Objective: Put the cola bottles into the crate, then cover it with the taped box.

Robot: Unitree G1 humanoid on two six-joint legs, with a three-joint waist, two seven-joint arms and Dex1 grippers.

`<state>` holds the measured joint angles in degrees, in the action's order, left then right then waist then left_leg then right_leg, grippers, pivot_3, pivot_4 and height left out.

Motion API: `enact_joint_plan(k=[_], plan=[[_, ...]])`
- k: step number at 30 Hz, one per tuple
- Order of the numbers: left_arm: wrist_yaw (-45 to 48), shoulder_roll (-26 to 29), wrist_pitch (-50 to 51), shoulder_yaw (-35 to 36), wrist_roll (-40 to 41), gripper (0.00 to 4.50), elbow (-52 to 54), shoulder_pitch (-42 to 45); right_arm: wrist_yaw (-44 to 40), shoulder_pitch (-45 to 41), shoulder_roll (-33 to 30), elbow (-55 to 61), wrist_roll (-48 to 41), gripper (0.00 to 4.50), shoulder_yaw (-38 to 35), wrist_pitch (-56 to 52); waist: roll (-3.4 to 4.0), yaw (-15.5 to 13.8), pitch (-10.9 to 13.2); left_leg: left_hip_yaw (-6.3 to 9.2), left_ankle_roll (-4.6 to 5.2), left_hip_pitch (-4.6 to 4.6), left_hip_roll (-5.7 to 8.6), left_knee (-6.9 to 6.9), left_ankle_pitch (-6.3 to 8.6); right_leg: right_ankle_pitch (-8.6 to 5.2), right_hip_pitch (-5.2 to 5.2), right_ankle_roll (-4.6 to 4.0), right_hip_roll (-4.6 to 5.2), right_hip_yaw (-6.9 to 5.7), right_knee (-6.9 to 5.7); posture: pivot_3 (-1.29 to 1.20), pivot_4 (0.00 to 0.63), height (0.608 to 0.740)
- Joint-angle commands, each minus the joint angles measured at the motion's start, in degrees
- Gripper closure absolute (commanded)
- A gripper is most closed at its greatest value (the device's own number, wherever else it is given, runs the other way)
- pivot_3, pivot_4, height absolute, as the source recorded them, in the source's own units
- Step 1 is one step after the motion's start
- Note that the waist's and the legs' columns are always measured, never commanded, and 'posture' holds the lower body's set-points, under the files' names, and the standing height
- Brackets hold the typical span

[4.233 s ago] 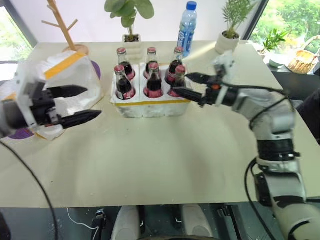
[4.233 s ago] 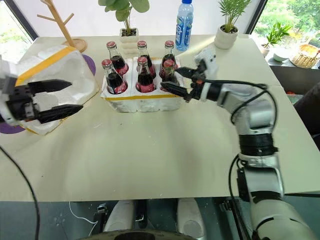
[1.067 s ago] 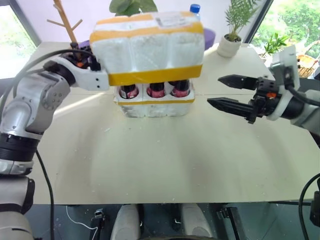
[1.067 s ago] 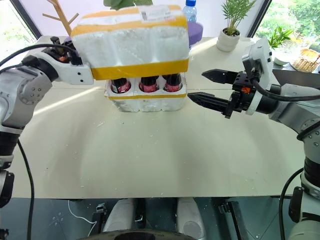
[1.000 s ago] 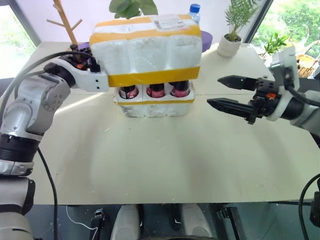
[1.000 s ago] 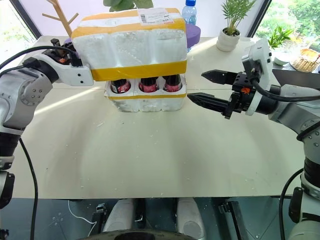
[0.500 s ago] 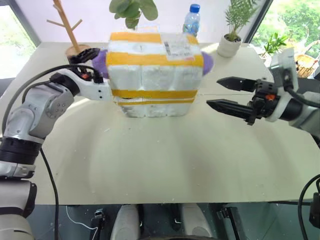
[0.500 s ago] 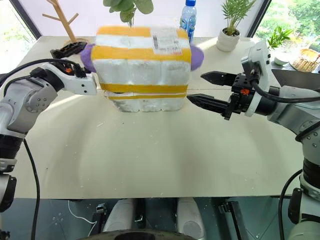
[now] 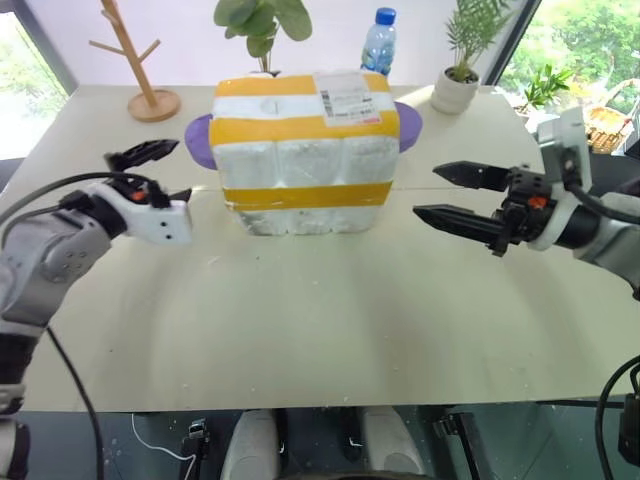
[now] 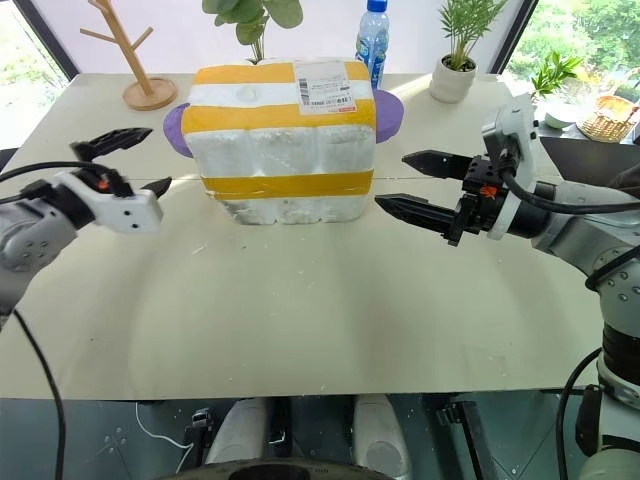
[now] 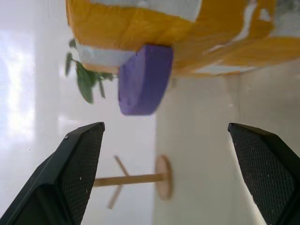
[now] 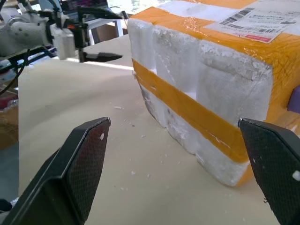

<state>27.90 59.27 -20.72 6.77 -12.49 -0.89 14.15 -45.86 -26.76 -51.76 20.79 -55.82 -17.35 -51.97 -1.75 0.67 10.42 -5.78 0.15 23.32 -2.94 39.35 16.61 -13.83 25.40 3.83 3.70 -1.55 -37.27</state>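
We see the taped box (image 9: 305,150) standing on the desk (image 9: 320,320), set down over the crate (image 9: 305,218), of which only the low white foam edge shows below the lower yellow tape band. The box has a white shipping label (image 9: 346,97) on its top and a purple end piece (image 9: 198,140) on each short side. We cannot see the cola bottles under the box.

To the left of the box, apart from it, the left gripper (image 9: 160,172) has its jaws spread wide and holds nothing. To the right of the box, also apart from it, the right gripper (image 9: 452,195) points at the box with its jaws spread, empty as well.

Behind the box stand a blue-capped water bottle (image 9: 377,42) and a leafy potted plant (image 9: 258,25). Behind and left of the box is a wooden branch stand (image 9: 140,65); behind and right of it, a small plant in a white pot (image 9: 458,70).
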Motion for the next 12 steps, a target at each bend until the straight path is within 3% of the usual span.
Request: enact_joint_plan(k=[1,3,5,9,12], plan=[[13.1,-1.95,22.22,8.66,27.41,0.07,6.27,-3.29,-1.99,-0.96,-1.06,-3.4,2.11,0.0,-0.97,2.43,0.0,-0.15,0.0,-0.03,-0.01,0.01,0.02,0.0,0.0,0.0,-0.01,0.0,0.01,-0.02,0.02,0.0,0.15,0.74],[19.28,-1.07,41.31,14.19,46.77,0.07,8.68,-2.26,-3.77,-2.06,-1.69,-6.44,4.44,0.0,0.39,3.62,0.0,-0.12,0.0,-0.01,-0.01,0.01,0.02,0.08,-0.01,0.0,-0.07,0.01,-0.01,-0.07,0.01,0.0,0.15,0.74],[25.29,2.12,52.94,18.23,57.6,0.07,5.65,1.93,-6.07,-3.88,-2.25,-9.41,5.9,0.0,2.02,4.21,-0.01,-0.04,0.01,0.04,-0.01,0.01,0.01,0.14,-0.01,0.0,-0.08,0.01,-0.04,-0.07,0.01,0.0,0.15,0.74],[36.48,8.99,61.82,18.16,62.07,0.07,0.57,6.07,-10.88,-7.37,-2.46,-13.93,8.94,0.0,5.77,5.51,0.06,0.24,0.0,0.02,0.01,0.04,0.11,0.27,0.01,0.0,-0.09,0.01,-0.18,-0.12,-0.04,0.0,0.15,0.74],[38.95,10.4,62.58,17.12,61.35,0.07,-0.97,8.39,-12.67,-8.97,-2.01,-15.82,10.66,0.0,7.28,6.23,0.23,0.23,-0.05,-0.04,0.03,-0.01,0.13,0.18,0.02,-0.01,-0.08,0.01,-0.17,-0.09,0.0,0.0,0.15,0.74]])
